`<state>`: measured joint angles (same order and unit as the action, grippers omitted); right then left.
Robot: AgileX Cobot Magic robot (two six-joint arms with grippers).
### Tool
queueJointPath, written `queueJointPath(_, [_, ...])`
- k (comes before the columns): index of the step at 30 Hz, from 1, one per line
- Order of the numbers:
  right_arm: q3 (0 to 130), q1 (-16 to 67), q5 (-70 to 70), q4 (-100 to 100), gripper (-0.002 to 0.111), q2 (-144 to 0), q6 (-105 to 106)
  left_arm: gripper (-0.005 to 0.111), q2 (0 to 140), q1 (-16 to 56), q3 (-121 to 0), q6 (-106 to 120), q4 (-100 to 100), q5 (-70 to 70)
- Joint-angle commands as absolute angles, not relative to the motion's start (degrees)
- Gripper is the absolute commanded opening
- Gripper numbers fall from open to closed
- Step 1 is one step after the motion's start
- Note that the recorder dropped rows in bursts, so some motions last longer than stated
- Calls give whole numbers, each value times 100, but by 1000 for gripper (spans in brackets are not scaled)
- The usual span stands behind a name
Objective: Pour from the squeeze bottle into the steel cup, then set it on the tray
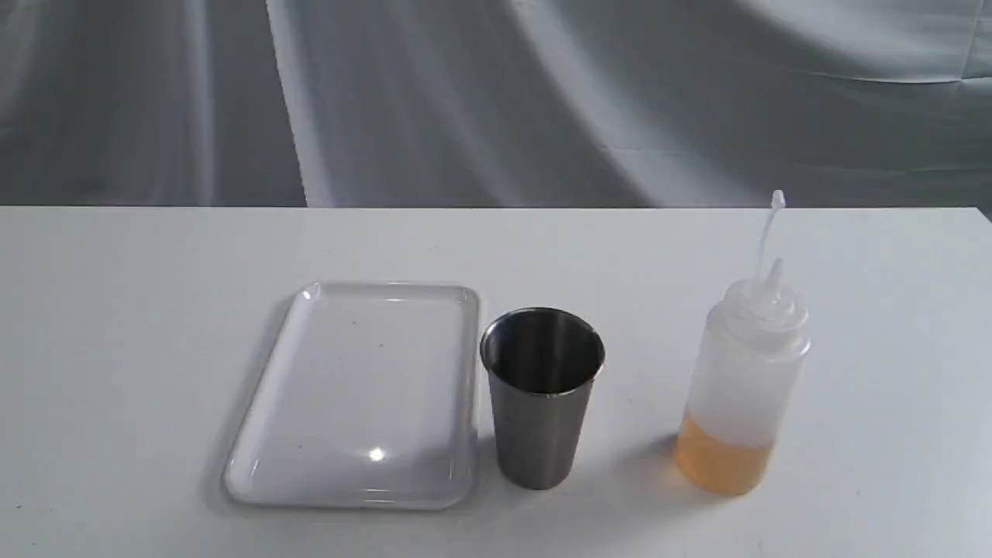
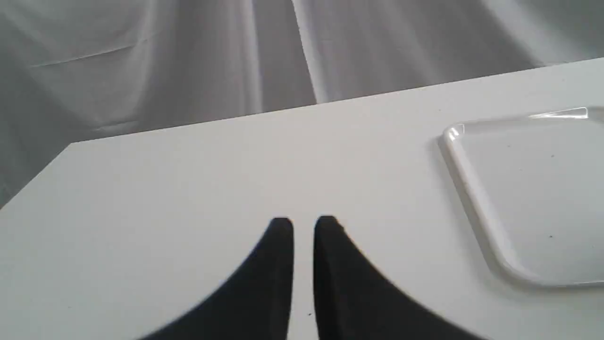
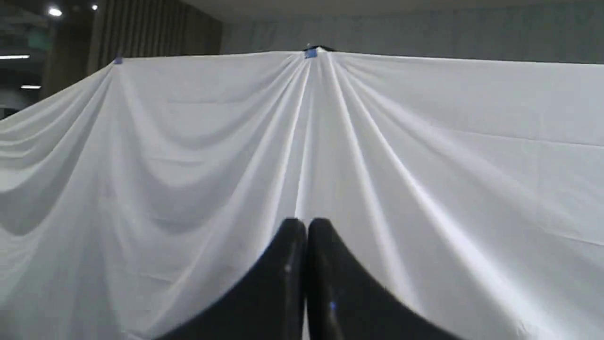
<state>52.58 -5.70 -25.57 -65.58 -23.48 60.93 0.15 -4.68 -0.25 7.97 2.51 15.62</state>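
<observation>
The squeeze bottle [image 1: 742, 387] stands upright on the right of the table, amber liquid in its bottom third, cap strap sticking up. The steel cup [image 1: 541, 397] stands upright in the middle, dark inside. Just left of the cup lies the white tray [image 1: 364, 395], bare; its corner also shows in the left wrist view as the tray [image 2: 476, 189]. No arm appears in the exterior view. My left gripper [image 2: 303, 222] hovers over bare table left of the tray, fingers nearly together, holding nothing. My right gripper [image 3: 306, 222] is shut, empty, pointing at the backdrop cloth.
A white table [image 1: 139, 349] carries everything; its far edge meets a draped grey-white cloth [image 1: 496, 101]. In the left wrist view the table's left corner [image 2: 71, 144] shows. Bare surface lies left of the tray and right of the bottle.
</observation>
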Motion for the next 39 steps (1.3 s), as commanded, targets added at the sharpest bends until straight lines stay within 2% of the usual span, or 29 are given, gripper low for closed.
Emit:
queueJointPath(1, [5590,-515,-2748,-6308,0,-2855,6144,8,0,-470,0,785,253,1522])
queueJointPath(13, [6277,-515,-2398,-6144,0,-4341,6105,8,0,-470,0,785,253,1522])
queueJointPath(21, [6664,-515,-2234,-5751,0,-4915,5206,8,0,-470,0,785,253,1522])
queueJointPath(25, [6650,-511,-1834,-4334,0,-4915,3999,8,0,-470,0,785,253,1522])
queueJointPath(29, [6551,-511,-1320,-1712,0,-4915,587,8,0,-470,0,785,253,1522])
queueJointPath(32, [6220,-318,-887,-112,0,-4915,-1196,8,0,-470,0,785,253,1522])
queueJointPath(36, [5496,298,-98,971,0,-4915,-1542,8,0,-470,0,785,253,1522])
queueJointPath(39, [5095,614,113,1071,0,-4915,-1542,8,0,-470,0,785,253,1522])
